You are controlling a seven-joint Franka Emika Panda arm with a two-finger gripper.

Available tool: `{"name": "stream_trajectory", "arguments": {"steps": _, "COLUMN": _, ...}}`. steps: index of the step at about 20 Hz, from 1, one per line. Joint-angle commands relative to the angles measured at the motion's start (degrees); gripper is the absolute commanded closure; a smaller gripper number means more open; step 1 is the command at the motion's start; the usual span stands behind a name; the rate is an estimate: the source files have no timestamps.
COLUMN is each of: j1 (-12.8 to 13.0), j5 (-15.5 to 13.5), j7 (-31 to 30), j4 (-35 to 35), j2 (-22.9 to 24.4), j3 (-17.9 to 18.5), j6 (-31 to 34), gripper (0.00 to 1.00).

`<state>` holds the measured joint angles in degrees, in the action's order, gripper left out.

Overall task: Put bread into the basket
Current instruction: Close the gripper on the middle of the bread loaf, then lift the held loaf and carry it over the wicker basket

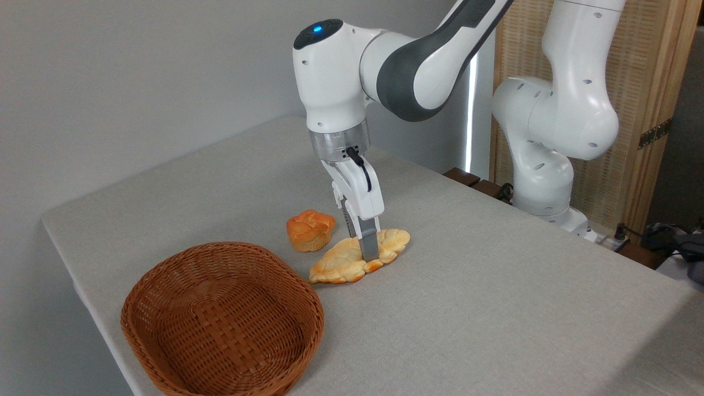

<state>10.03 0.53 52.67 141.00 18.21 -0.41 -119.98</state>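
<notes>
The claw (367,248) hangs straight down from the arm over the middle of the bread (357,257), its near finger (369,242) down on the loaf's top and the far finger hidden behind it; whether the fingers already pinch the loaf or only straddle it I cannot tell, since only one blade shows clearly. The bread lies flat on the counter (495,286), running from near left to far right, just right of the basket (220,322) and apart from its rim; the claw comes across the loaf's narrow width, which I judge to be the sensible choice, because the long axis would be too wide to span. The small orange bun (311,229) sits just beyond the loaf's left end, near it but seemingly not touching; it is no part of the job, and the mid-loaf grip keeps the fingers clear of it. The basket is empty and open-topped, so the loaf is not yet delivered; the step in hand looks like taking hold, after which a lift and a short carry to the near left should serve. A flat soft loaf may sag or tip at the ends when raised.
</notes>
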Motion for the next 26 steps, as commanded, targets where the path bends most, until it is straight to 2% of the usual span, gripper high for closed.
{"name": "stream_trajectory", "arguments": {"steps": 1, "j1": 0.35, "j5": -0.70, "j7": 1.20, "j4": -1.33, "j2": 1.12, "j3": 0.67, "j6": -0.79, "gripper": 0.73}}
{"name": "stream_trajectory", "arguments": {"steps": 5, "j1": 0.26, "j5": -4.91, "j7": 1.12, "j4": -11.50, "j2": 0.96, "j3": 0.76, "j6": 10.52, "gripper": 0.73}}
{"name": "stream_trajectory", "arguments": {"steps": 8, "j1": 0.26, "j5": -10.62, "j7": 0.24, "j4": -20.03, "j2": -3.07, "j3": 0.76, "j6": 13.98, "gripper": 0.73}}
{"name": "stream_trajectory", "arguments": {"steps": 12, "j1": -0.01, "j5": -14.41, "j7": -3.09, "j4": -32.78, "j2": -13.61, "j3": 1.72, "j6": 12.41, "gripper": 0.71}}
{"name": "stream_trajectory", "arguments": {"steps": 14, "j1": -0.09, "j5": -15.90, "j7": -3.81, "j4": -36.39, "j2": -17.14, "j3": 1.99, "j6": 10.31, "gripper": 0.71}}
{"name": "stream_trajectory", "arguments": {"steps": 17, "j1": -0.18, "j5": -16.79, "j7": -4.16, "j4": -36.67, "j2": -20.66, "j3": 1.99, "j6": -0.40, "gripper": 0.69}}
{"name": "stream_trajectory", "arguments": {"steps": 18, "j1": -0.18, "j5": -16.79, "j7": -4.77, "j4": -36.67, "j2": -21.80, "j3": 1.99, "j6": -1.99, "gripper": 0.65}}
{"name": "stream_trajectory", "arguments": {"steps": 21, "j1": -0.18, "j5": -16.00, "j7": -4.77, "j4": -36.58, "j2": -23.83, "j3": 1.90, "j6": -4.82, "gripper": 0.45}}
{"name": "stream_trajectory", "arguments": {"steps": 24, "j1": -0.18, "j5": -15.91, "j7": -4.69, "j4": -36.58, "j2": -24.10, "j3": 1.90, "j6": -4.82, "gripper": 0.16}}
{"name": "stream_trajectory", "arguments": {"steps": 26, "j1": -0.18, "j5": -15.91, "j7": -4.86, "j4": -36.50, "j2": -24.27, "j3": 1.81, "j6": -4.82, "gripper": 0.06}}
